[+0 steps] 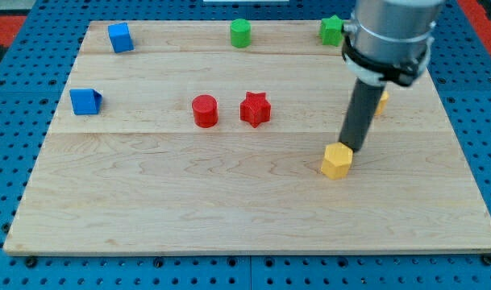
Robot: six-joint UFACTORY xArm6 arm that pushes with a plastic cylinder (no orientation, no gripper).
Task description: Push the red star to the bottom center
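Camera view is showing my tip point(345, 148), a bare rod with no jaws to open or close, resting just behind a yellow hexagonal block point(336, 161) on the wooden board point(229, 209); another yellow block point(381, 102) is peeking out behind the rod, shape unclear; the red star point(255, 109) is sitting well to the view's left of my tip, near the board's middle, just beside a red cylinder point(204, 111); a green cylinder point(240, 33) and green star point(331, 31) are lining the top edge; a blue cube point(120, 37) and a blue block point(85, 101) are occupying the left.
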